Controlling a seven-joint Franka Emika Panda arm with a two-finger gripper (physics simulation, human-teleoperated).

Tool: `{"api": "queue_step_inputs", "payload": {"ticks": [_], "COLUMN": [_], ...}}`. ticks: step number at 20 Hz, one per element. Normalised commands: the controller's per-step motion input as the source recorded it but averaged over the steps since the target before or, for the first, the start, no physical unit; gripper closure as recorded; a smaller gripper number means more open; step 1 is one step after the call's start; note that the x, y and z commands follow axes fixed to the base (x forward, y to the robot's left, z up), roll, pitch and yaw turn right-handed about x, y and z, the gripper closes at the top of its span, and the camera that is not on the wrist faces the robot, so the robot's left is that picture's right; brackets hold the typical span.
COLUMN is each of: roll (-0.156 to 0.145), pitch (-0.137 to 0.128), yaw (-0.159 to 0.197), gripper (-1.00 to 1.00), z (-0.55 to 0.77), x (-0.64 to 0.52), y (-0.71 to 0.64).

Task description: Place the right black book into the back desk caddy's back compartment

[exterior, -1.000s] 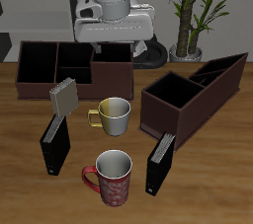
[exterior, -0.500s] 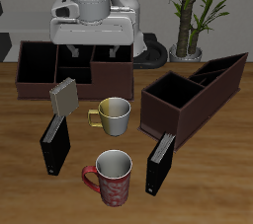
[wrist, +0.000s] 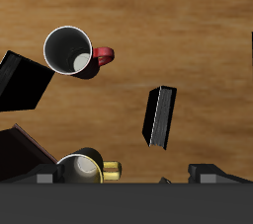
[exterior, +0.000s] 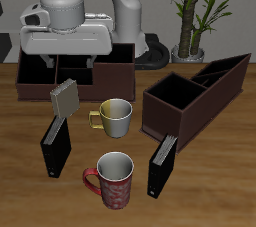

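Observation:
The right black book (exterior: 57, 146) stands on its edge on the table beside the mugs; the wrist view shows the book (wrist: 161, 117) from above, thin with pale page edges. The back desk caddy (exterior: 110, 75) is a low, wide dark-brown box at the back of the table. My gripper (exterior: 67, 63) hangs open over this caddy, well above and behind the book, holding nothing. Its fingertips (wrist: 212, 172) are spread wide in the wrist view. The arm hides part of the caddy's compartments.
A small grey book (exterior: 65, 98) stands behind the right black book. A yellow mug (exterior: 116, 118) and a red mug (exterior: 114, 178) stand mid-table. A second black book (exterior: 160, 164) stands by the long narrow caddy (exterior: 195, 96). A potted plant (exterior: 195, 11) is behind.
The arm has swung sideways over the back caddy, toward the side where the right black book stands, and come a little lower. The gripper stayed open. Nothing on the table moved.

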Motion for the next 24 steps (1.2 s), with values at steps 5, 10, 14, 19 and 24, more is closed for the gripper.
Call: {"api": "queue_step_inputs", "payload": {"ticks": [5,10,14,19,24], "roll": [-0.005,-0.025,-0.035,-0.016,-0.033], "pitch": [-0.039,-0.037,-0.071,-0.056,-0.049], "yaw": [-0.016,-0.029,-0.079,-0.042,-0.023], "gripper": [-1.0,-1.0,-1.0,-1.0,-1.0], "z": [-0.06,-0.13,-0.16,-0.21,-0.23], "x": [0.29,0.15,0.04,0.05,0.03], "y": [-0.36,-0.24,-0.07,-0.08,-0.1]}}
